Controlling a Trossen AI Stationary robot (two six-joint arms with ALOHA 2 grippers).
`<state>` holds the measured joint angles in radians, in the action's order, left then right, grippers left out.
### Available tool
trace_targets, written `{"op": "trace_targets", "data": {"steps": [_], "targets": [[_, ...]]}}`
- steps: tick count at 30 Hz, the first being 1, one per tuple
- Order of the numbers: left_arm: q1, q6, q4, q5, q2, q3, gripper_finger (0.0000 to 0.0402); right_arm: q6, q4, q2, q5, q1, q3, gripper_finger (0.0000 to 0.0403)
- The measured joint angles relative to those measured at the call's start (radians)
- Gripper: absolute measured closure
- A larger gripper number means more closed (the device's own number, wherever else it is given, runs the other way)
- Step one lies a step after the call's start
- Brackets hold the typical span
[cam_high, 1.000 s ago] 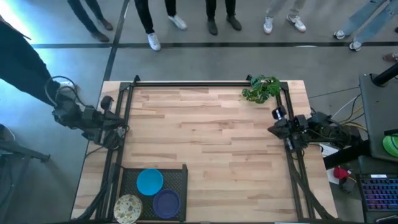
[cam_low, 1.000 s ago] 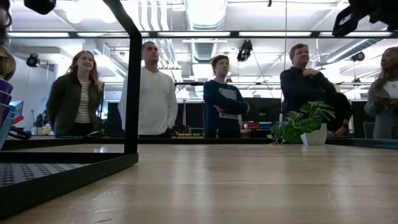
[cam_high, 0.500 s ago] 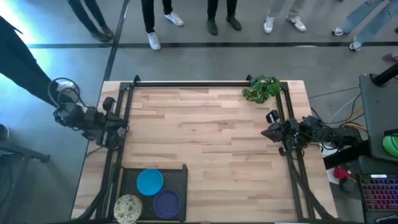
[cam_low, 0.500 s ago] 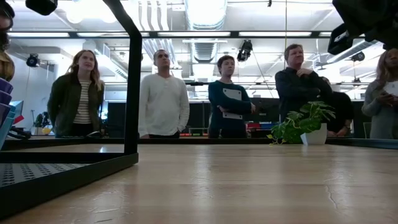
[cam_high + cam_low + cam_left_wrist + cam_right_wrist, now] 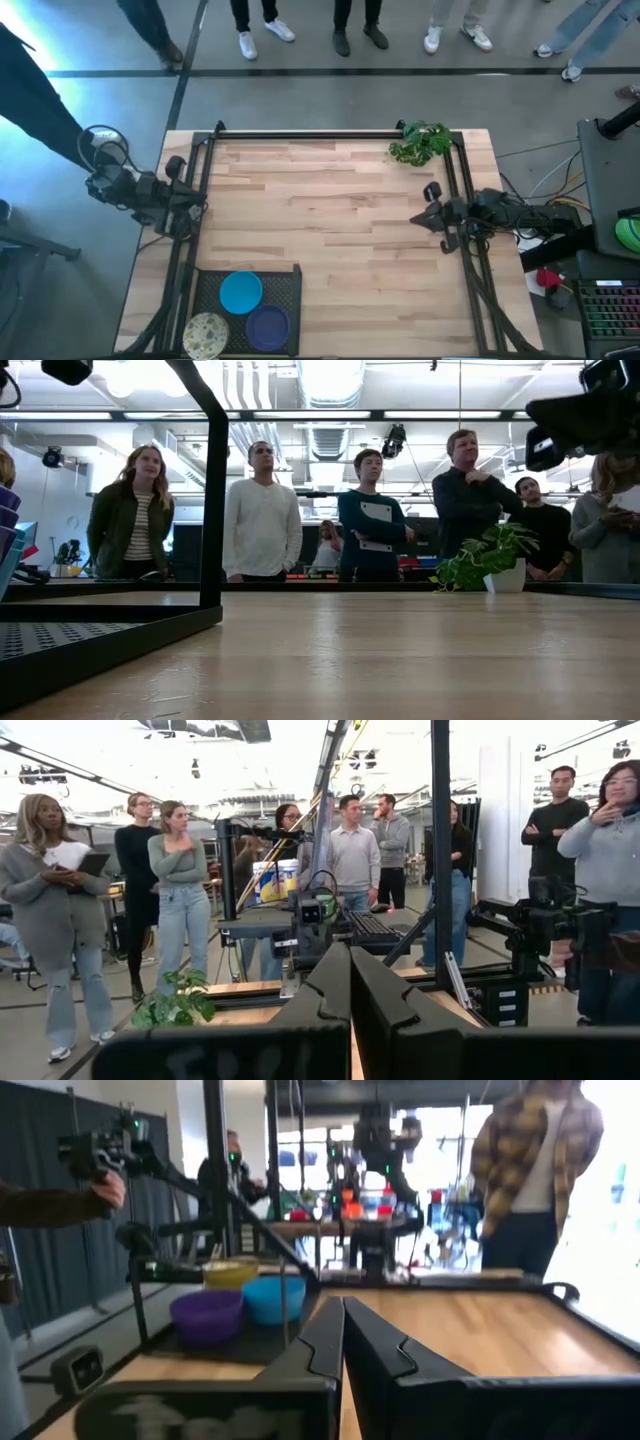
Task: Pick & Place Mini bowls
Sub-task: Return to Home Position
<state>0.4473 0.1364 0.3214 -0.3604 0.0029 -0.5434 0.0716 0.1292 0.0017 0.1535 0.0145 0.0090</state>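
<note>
The right gripper (image 5: 424, 212) has swung inward at three o'clock, fingers pinched together, empty. The left gripper (image 5: 350, 948) waits at nine, pinched too. The mini bowls (image 5: 241, 292) sit at seven, so it looks finished.

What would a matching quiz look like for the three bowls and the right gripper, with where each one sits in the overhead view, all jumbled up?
Things:
1. blue bowl
2. purple bowl
3. speckled cream bowl
4. right gripper

Places, by the overhead view:
A. at the table's right edge, below the potted plant
B. on the black shelf, leftmost of three
C. on the shelf, rightmost of three
D. on the shelf, highest in the picture

Pairs: 1-D, 2-C, 3-B, 4-A.

The left gripper waits at the table's left edge.
</note>
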Motion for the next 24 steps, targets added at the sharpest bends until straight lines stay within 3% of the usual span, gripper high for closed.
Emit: {"op": "trace_targets", "data": {"steps": [15, 24], "targets": [[0.0, -0.002, 0.002, 0.0, 0.0, 0.009, 0.0401, 0.068, -0.097, 0.0, -0.003, 0.0, 0.0, 0.0394], [0.0, -0.037, -0.039, 0.034, 0.0, 0.091, 0.0402, 0.012, -0.097, 0.001, -0.004, 0.0, 0.0, 0.0394]]}}
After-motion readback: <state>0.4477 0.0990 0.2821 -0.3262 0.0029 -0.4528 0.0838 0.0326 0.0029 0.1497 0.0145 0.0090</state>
